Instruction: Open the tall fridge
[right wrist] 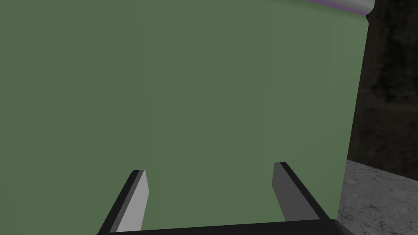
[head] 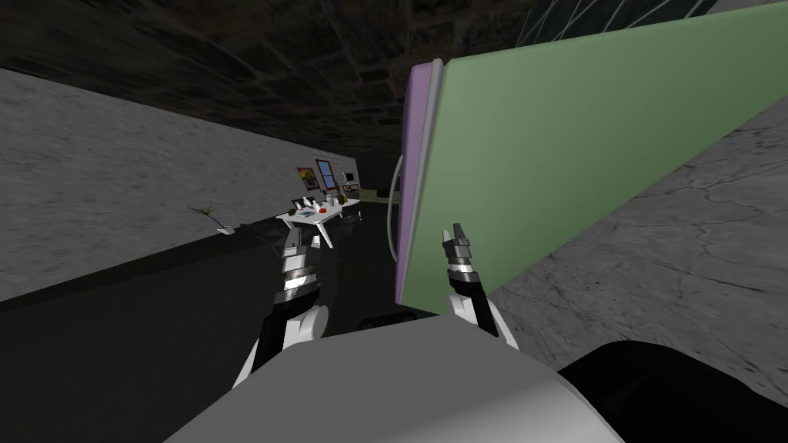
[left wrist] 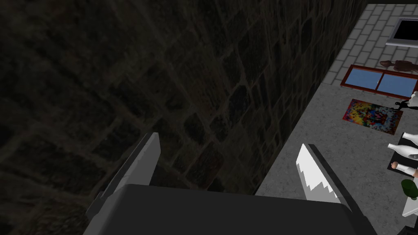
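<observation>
Facing green fridge (right wrist: 183,81) side, right tool (right wrist: 209,167) spread; handle (head: 390,211) around corner.

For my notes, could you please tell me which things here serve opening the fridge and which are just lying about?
For the job: green fridge, its purple door, grey handle, open right gripper.
Lying about: white table, white bottles, colourful picture, window, open left gripper.

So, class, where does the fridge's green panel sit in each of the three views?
Head view: the green panel slants across the upper right, right gripper before its lower end.
Right wrist view: the green panel stands broad behind the open right gripper.
Left wrist view: faces a dark stone ceiling instead.
Shared landmark: the purple edge along the panel's side.
</observation>
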Available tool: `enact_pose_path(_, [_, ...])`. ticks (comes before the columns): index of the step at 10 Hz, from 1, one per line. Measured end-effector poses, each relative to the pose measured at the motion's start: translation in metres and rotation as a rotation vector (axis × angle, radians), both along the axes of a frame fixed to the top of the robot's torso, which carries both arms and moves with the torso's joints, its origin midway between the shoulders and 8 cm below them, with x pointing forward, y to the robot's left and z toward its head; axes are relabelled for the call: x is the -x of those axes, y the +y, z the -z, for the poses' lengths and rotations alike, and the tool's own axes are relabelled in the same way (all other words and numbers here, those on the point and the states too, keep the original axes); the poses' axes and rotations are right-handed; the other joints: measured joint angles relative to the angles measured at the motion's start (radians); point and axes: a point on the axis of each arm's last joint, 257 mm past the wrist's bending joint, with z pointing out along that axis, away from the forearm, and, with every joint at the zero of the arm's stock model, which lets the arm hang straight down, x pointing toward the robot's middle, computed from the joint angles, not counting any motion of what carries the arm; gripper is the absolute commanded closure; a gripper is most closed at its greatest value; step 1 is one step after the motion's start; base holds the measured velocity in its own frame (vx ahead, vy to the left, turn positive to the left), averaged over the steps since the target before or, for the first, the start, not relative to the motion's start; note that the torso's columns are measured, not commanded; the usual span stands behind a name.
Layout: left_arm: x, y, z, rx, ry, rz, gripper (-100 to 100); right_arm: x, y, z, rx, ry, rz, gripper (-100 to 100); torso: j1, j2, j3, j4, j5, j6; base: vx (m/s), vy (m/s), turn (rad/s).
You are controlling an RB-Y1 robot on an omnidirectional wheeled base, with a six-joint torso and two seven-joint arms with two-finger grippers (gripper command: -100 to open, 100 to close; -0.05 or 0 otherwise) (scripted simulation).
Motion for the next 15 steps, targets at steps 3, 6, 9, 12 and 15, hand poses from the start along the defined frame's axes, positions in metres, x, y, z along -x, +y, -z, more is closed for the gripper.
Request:
enact_pose_path(3, [0.000,0.000,0.000,0.000,0.000,0.000,0,0.000,0.000,0.000,0.000,0.000,0.000,0,0.000,0.175,-0.351,0.176,0.000,0.000,0.000,0.000,0.000])
enact_pose_path(6, [0.000,0.000,0.000,0.000,0.000,0.000,0,0.000,0.000,0.000,0.000,0.000,0.000,0,0.000,0.396,-0.792,0.396,0.000,0.000,0.000,0.000,0.000])
enact_pose_path(9, [0.000,0.000,0.000,0.000,0.000,0.000,0,0.000,0.000,0.000,0.000,0.000,0.000,0,0.000,0.618,-1.234,0.617,0.000,0.000,0.000,0.000,0.000])
enact_pose_path(12, [0.000,0.000,0.000,0.000,0.000,0.000,0,-0.004,0.006,0.001,0.054,0.017,-0.012,-100,0.001,0.733,-1.471,0.733,0.000,0.000,-0.001,0.024,-0.005])
enact_pose_path(15, [0.000,0.000,0.000,0.000,0.000,0.000,0,-0.015,0.015,0.009,0.164,0.061,-0.014,-100,0.002,0.735,-1.478,0.737,0.000,-0.001,0.002,0.051,-0.014])
